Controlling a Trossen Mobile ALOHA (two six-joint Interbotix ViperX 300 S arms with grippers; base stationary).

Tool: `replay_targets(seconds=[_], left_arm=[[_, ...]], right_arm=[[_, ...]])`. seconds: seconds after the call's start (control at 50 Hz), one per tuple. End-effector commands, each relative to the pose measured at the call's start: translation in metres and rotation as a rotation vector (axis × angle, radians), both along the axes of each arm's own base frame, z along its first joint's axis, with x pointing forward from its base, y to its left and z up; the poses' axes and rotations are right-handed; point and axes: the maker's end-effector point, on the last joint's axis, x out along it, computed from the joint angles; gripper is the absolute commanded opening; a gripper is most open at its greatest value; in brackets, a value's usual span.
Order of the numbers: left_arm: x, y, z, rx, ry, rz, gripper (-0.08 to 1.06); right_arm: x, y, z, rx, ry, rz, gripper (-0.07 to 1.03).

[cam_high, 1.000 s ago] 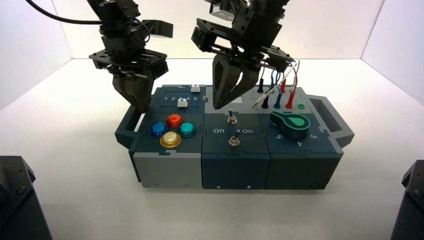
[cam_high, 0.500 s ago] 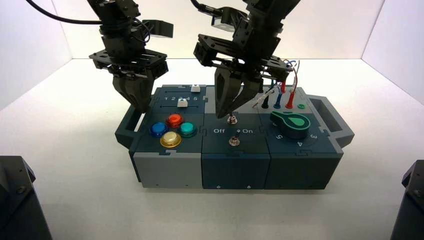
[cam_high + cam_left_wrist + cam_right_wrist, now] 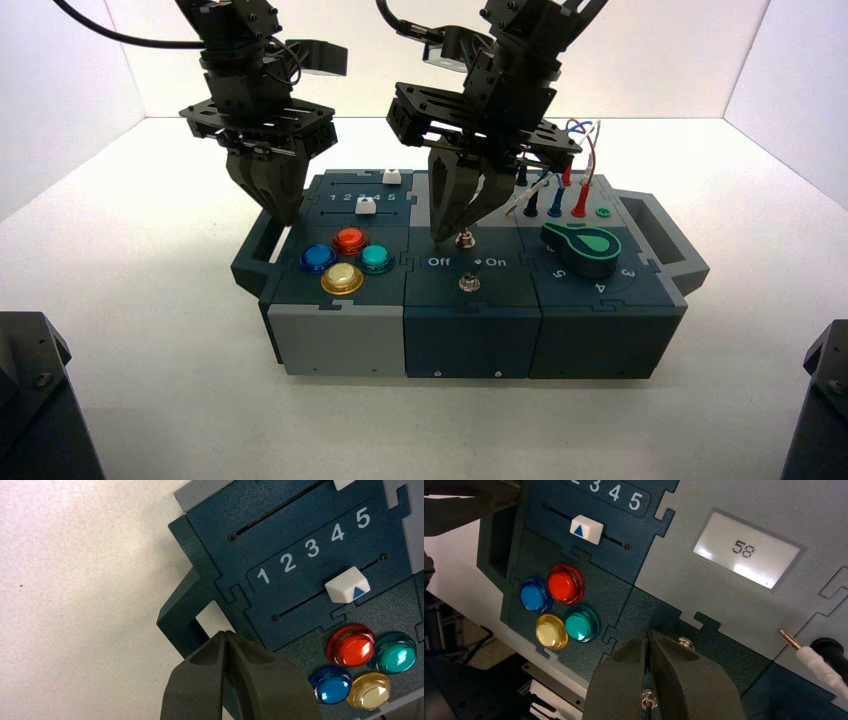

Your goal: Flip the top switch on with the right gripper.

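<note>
The top switch (image 3: 465,240), a small silver toggle, sits on the box's middle panel (image 3: 470,300) above the Off/On lettering. In the right wrist view only its nut (image 3: 685,643) shows, beside one jaw. My right gripper (image 3: 453,236) is shut, with its tips down at the panel just on the Off side of the top switch; in its own view (image 3: 649,633) the jaws meet at the tip. The lower switch (image 3: 467,283) shows through the jaws (image 3: 647,699). My left gripper (image 3: 285,215) is shut and empty above the box's left handle (image 3: 182,615).
Red, blue, green and yellow buttons (image 3: 347,258) and two white sliders (image 3: 365,205) are on the left panel. A green knob (image 3: 580,245) and plugged wires (image 3: 558,195) are on the right. A display (image 3: 746,550) reads 58.
My right gripper has come down and forward from above the back of the box until its shut tips are at the top switch's left side. The left arm has not moved.
</note>
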Motion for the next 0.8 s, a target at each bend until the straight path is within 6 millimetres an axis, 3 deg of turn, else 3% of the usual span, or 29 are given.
replay_targets(seconds=[0.02, 0.36, 0.6, 0.8], left_arm=[[0.000, -0.001, -0.004, 0.005, 0.004, -0.025, -0.03], [0.000, -0.002, -0.004, 0.003, 0.002, -0.033, -0.03], [0.000, -0.001, -0.003, 0.001, -0.002, -0.031, -0.03], [0.001, -0.002, -0.002, -0.001, -0.006, -0.031, -0.03]], right_arm=[[0.014, -0.011, 0.003, 0.001, -0.021, -0.040, -0.02], [0.023, -0.033, 0.004, -0.008, -0.025, -0.096, -0.02], [0.030, -0.026, 0.013, 0.019, -0.060, -0.098, -0.02], [0.032, -0.007, 0.025, 0.054, -0.092, -0.066, -0.02]])
